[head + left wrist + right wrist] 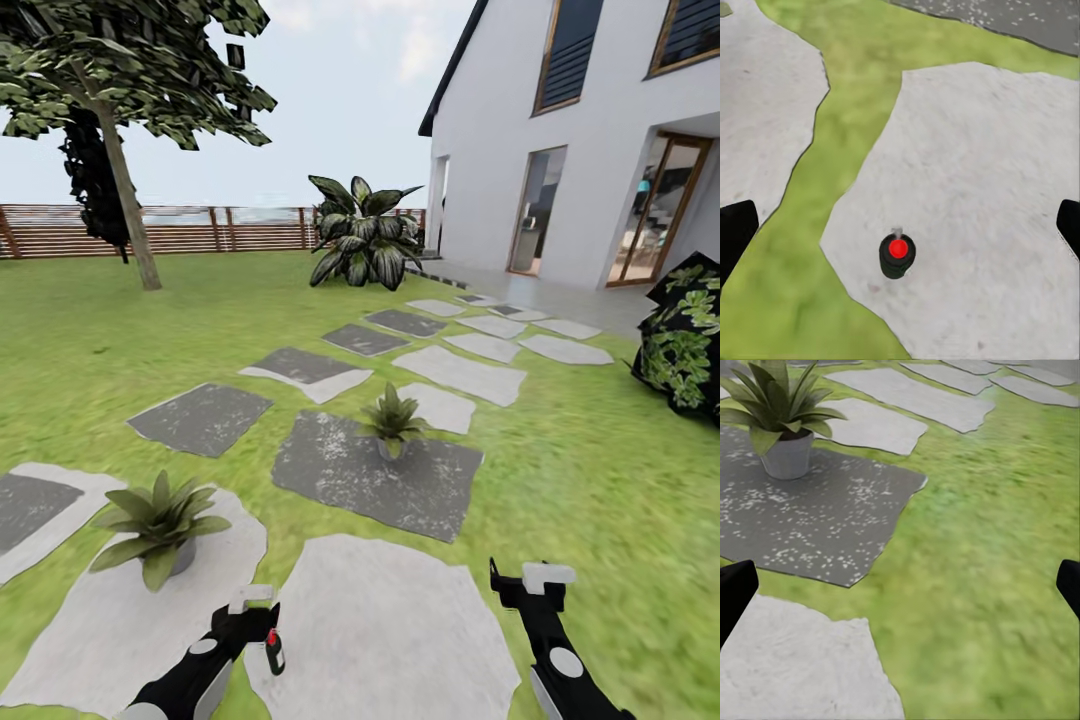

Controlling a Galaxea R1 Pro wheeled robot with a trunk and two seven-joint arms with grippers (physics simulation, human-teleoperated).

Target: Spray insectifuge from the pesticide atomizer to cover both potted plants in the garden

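Note:
The pesticide atomizer (273,652) stands upright on a pale stepping stone (400,620), a small dark bottle with a red top. From above it shows as a dark round shape with a red centre (898,256). My left gripper (252,608) hovers just beside and above it, open (900,229), with the bottle below the gap and untouched. One potted plant (155,520) sits on the pale stone at the left. The other potted plant (392,420) (784,427) stands on a dark stone. My right gripper (530,582) is open (900,589) over grass, holding nothing.
A big striped broad-leaved plant (365,235) stands at the back, with a tree (120,130) and a brown slatted fence (200,228) on the left. A round dark bush (690,340) and the white house (580,140) are at the right. Stepping stones lead toward the house.

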